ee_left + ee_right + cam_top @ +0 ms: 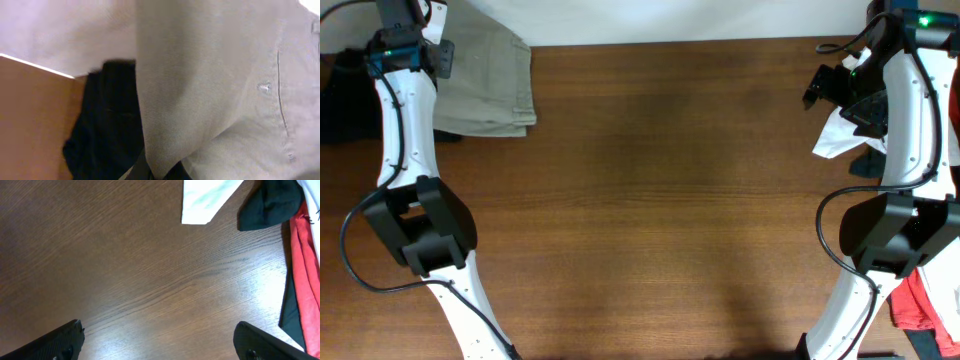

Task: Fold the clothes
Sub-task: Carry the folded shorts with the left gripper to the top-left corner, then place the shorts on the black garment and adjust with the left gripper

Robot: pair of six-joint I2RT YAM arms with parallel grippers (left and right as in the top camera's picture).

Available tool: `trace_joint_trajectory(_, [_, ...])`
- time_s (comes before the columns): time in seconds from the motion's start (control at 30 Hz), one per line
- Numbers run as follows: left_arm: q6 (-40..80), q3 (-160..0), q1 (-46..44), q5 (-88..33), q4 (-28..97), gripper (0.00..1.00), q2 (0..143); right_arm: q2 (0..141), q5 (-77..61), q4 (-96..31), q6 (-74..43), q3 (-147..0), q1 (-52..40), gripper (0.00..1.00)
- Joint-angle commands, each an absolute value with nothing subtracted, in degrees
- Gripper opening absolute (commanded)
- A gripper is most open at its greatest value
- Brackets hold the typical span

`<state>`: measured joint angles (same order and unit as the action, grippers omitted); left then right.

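- A khaki garment (490,85) is seen at the far left corner of the table (650,200), lying in a compact, layered shape with its edges stacked along the near side.
- The left gripper (408,40) is held over that garment's far left part. In the left wrist view the frame is partly filled by khaki cloth (215,75), and it cannot be told whether the jaws are apart or together.
- A dark garment (340,100) is found just beside the khaki one at the table's left edge. In the left wrist view it (105,125) is partly covered by the khaki cloth.
- The right gripper (160,342) is held above bare table (125,270) near the far right corner, with the jaws spread wide apart and nothing between them.
- A white garment (835,135) is seen crumpled just beside the right arm, with a small dark piece (865,160) touching it. Both are shown at the top of the right wrist view: white (205,197), dark (272,202).
- A red garment (920,300) is seen at the right edge, nearer the arm's base, and also in the wrist view (302,265).
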<state>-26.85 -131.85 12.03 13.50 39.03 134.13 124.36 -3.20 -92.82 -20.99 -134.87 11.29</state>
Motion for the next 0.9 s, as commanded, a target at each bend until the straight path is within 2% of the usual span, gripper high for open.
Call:
trace_joint_trajectory(0.0, [-29.15,-133.56,12.73,20.88,34.83,0.01,134.13,124.57,-2.48,-92.79,-21.32,-134.78,11.66,0.99])
trace_joint_trajectory(0.37, [-28.56,-133.67,17.8,22.24,32.32,0.01,134.13,124.57,-2.5,-92.79,-21.32,-134.78,11.66,0.99])
trace_joint_trajectory(0.87, [-29.63,-133.64,20.32,17.26,24.01,0.01,135.13,124.57,-2.5,-92.77,-21.32,-134.78,11.66,0.99])
